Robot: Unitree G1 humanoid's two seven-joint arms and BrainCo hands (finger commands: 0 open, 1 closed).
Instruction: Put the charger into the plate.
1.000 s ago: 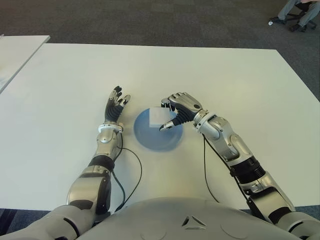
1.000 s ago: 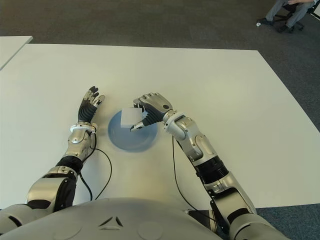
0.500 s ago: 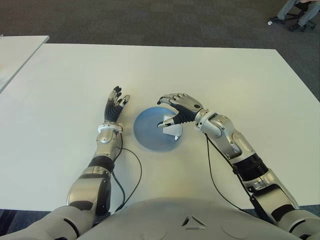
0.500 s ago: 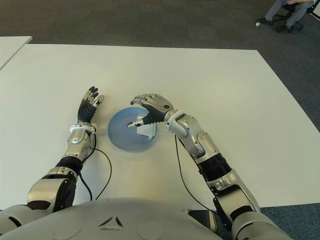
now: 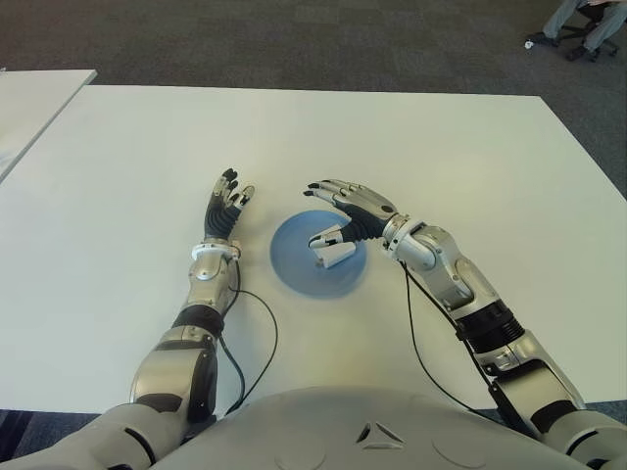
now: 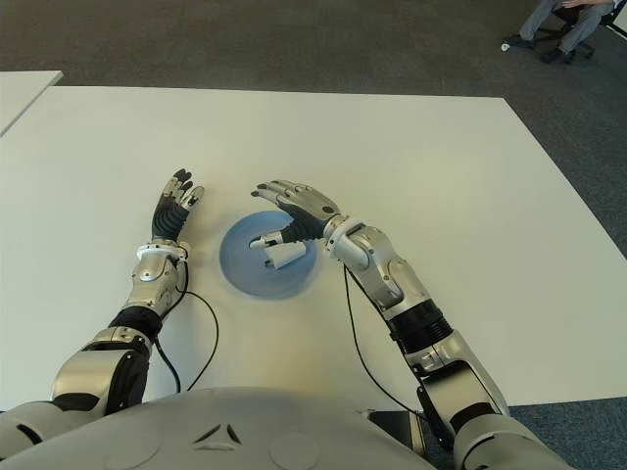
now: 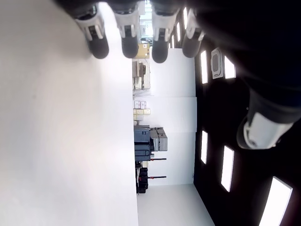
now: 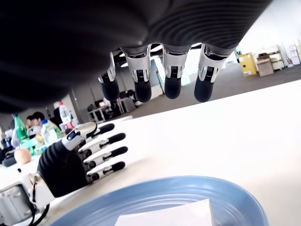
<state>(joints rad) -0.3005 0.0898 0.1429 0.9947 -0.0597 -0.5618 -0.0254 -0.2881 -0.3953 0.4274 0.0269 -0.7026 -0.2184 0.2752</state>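
Note:
The white charger point(image 5: 336, 255) lies inside the blue plate point(image 5: 294, 262) at the middle of the white table point(image 5: 441, 147). My right hand point(image 5: 333, 211) hovers just above the plate's right half. Its fingers are spread and hold nothing, and the thumb tip is close over the charger. In the right wrist view the fingertips point(image 8: 171, 80) hang over the plate rim point(image 8: 155, 188), with a corner of the charger point(image 8: 169, 215) below them. My left hand point(image 5: 227, 206) shows flat and open to the left of the plate, apart from it.
A second white table point(image 5: 39, 98) stands at the far left. A person's legs on a chair point(image 5: 583, 24) show at the top right, on dark carpet. Thin cables point(image 5: 260, 333) run from both wrists across the near table.
My right hand brought the charger down into the plate and let it go, its fingers spreading. The plate slid slightly to the right. The left hand has not moved.

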